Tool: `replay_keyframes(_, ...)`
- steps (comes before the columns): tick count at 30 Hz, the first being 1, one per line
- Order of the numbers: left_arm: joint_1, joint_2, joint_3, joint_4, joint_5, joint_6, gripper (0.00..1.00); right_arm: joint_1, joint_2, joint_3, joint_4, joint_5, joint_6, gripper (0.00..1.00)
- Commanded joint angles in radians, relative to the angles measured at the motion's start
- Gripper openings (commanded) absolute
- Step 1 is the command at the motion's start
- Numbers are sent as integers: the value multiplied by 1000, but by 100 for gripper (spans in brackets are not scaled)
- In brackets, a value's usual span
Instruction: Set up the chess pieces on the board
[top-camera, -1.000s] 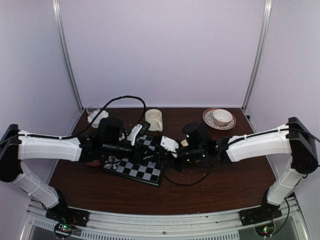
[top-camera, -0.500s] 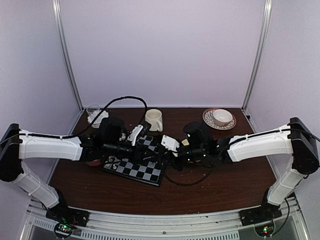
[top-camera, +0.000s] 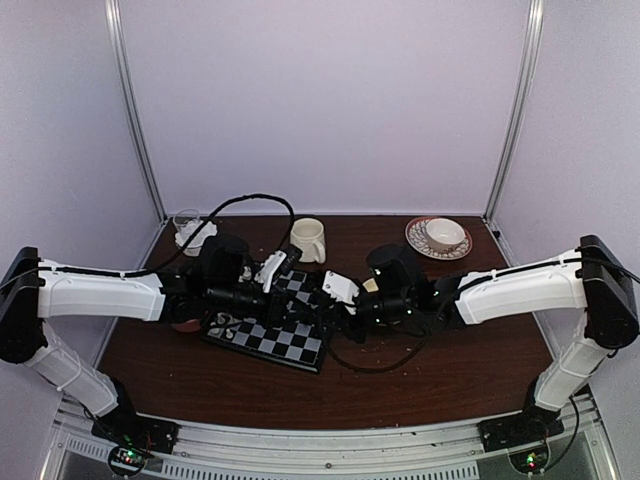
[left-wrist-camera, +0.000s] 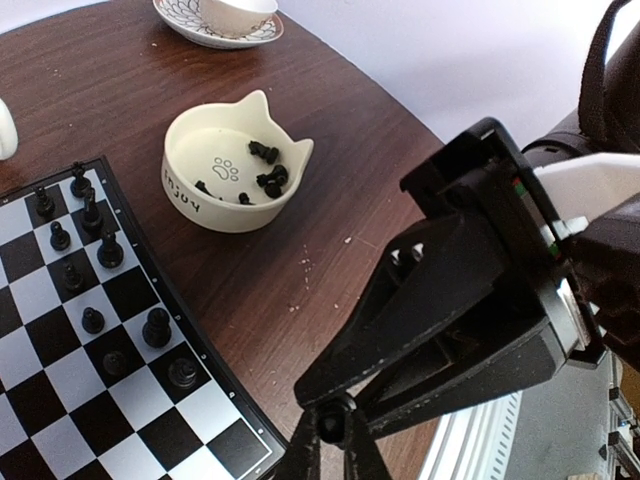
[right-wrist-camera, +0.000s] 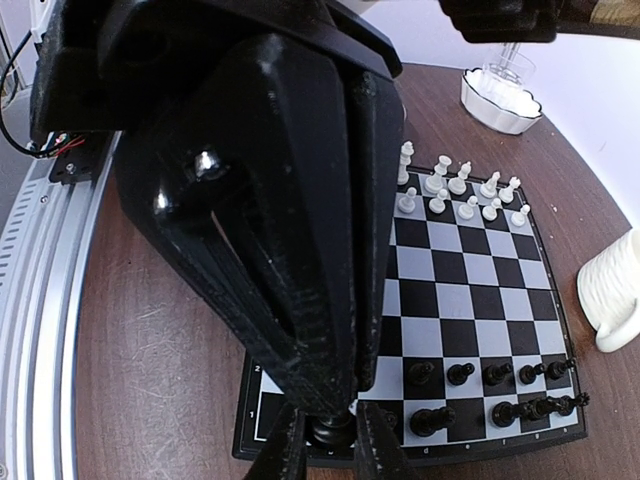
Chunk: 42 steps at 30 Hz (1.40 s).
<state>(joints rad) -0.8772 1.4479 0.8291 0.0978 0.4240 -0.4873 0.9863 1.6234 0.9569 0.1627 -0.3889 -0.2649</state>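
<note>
Left gripper (left-wrist-camera: 332, 455) has snapped shut since a second ago, meeting right gripper (right-wrist-camera: 328, 445) tip to tip.
Both pinch one black piece (right-wrist-camera: 330, 432), sitting between the fingertips over the board (right-wrist-camera: 470, 300) edge, black's side.

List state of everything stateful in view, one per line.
left hand: shut, seemingly pinching a dark piece
right hand: shut on black piece
board: flat, partly set
white pieces: standing, two rows
cat bowl: upright, loose black pieces inside
mug: upright
cup: upright on saucer
</note>
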Motion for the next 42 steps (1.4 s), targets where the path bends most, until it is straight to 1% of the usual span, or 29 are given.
replay_keyframes(1,-6,1,27,16,-2,22,5,3,-28,-14,31,-1,-2,18)
replay_keyframes(7,-6,-19,29,-27,-63,39,5,3,-43,-35,49,6,-12,45)
replay_keyframes(9,-5,-23,37,-67,-113,48,7,3,-51,-40,47,14,-14,50)
replay_keyframes(11,-6,-17,56,-129,-167,59,7,3,-64,-46,43,34,-16,54)
replay_keyframes(14,-6,6,84,-194,-234,70,7,2,-93,-68,55,79,-15,57)
replay_keyframes(17,-6,37,115,-246,-272,80,7,2,-131,-112,103,142,-7,58)
replay_keyframes(21,-8,83,161,-317,-317,93,7,-1,-185,-183,177,282,30,60)
replay_keyframes(25,-23,137,214,-382,-368,108,7,-14,-223,-240,249,448,88,65)
replay_keyframes(29,-48,169,247,-423,-435,120,7,-35,-250,-276,303,551,158,67)
replay_keyframes(35,-68,200,275,-454,-484,130,8,-51,-277,-303,320,593,174,67)
replay_keyframes(42,-84,261,274,-406,-540,149,9,-57,-306,-327,340,599,165,67)
